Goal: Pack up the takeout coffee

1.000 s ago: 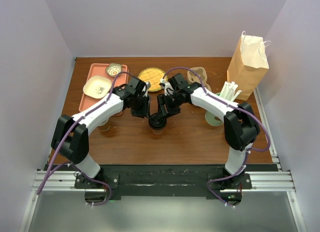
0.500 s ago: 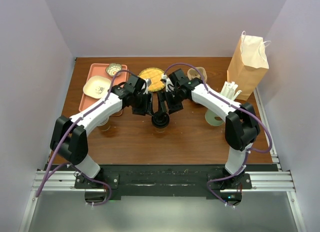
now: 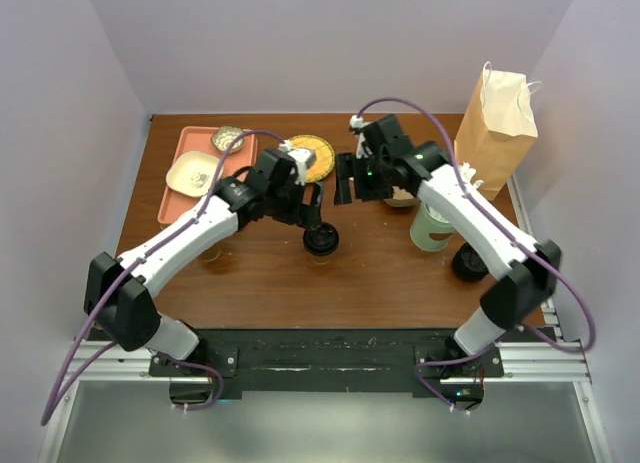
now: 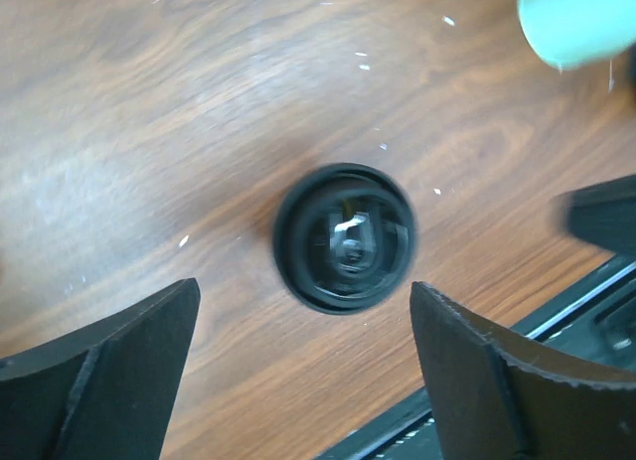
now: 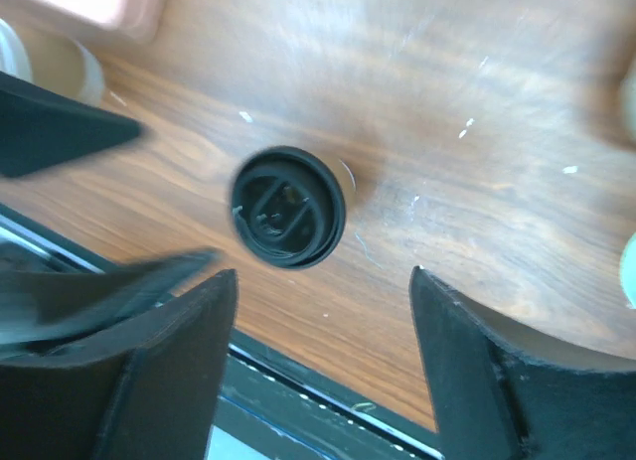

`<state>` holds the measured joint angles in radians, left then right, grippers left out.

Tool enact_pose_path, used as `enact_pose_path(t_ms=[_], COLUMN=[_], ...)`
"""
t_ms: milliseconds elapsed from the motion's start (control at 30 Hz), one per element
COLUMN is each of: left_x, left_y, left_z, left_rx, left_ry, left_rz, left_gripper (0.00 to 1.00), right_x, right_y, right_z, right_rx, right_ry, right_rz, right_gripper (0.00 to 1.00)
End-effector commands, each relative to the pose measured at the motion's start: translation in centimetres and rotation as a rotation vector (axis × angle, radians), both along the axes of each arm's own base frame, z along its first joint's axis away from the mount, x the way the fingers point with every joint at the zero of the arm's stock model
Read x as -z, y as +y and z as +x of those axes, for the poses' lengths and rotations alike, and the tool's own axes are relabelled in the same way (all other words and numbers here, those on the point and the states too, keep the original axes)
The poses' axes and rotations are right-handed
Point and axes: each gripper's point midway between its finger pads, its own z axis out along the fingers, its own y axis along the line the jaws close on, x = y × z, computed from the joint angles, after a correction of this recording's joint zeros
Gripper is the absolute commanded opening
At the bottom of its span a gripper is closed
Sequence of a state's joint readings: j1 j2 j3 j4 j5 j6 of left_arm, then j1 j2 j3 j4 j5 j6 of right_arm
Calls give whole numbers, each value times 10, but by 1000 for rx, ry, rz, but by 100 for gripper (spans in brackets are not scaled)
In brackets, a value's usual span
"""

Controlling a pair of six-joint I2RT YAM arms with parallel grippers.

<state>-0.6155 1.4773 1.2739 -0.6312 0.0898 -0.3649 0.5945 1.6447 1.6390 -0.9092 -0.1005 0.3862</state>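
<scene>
The takeout coffee stood upright on the tabletop, beneath the wide-spread left end effector. The right end effector, likewise spread, hung apart. Best to descend straight, centred, and close below the lid.

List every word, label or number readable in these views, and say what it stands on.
No text can be read in any view.
Coffee lid: raised marks in the middle, too blurred to read.
Paper bag: plain, no print shows.
</scene>
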Motion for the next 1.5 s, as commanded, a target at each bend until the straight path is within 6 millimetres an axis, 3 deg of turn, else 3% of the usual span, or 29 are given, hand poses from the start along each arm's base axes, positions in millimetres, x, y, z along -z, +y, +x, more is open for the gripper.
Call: enact_pose_path(t_ms=[0,200,400,833,1167,1467], left_x=[-20,5,21,42,55,57], left_y=[-23,-34,-41,-51,-74,-87], left_z=[4,5,5,-5,-25,-26], left_rx=[111,174,213,281,339,348], left_ry=[-207,-184,-158,-105,-14,-24], left_rz=[149,245,264,243,142,117], left_gripper=[94,98,97,91,74,72], right_x=[-83,-127,-144,-144,-149,-151], right_y=[-35,-67,-80,-78,-85,-91], right_z=[-11,-30,-36,-32,-35,-39], right_rx=[119,197,243,263,278,288], right_ry=[-201,-327,-380,-389,-406,-421], right_rz=[46,74,87,105,92,91], right_gripper=[78,86,88,88,88,88])
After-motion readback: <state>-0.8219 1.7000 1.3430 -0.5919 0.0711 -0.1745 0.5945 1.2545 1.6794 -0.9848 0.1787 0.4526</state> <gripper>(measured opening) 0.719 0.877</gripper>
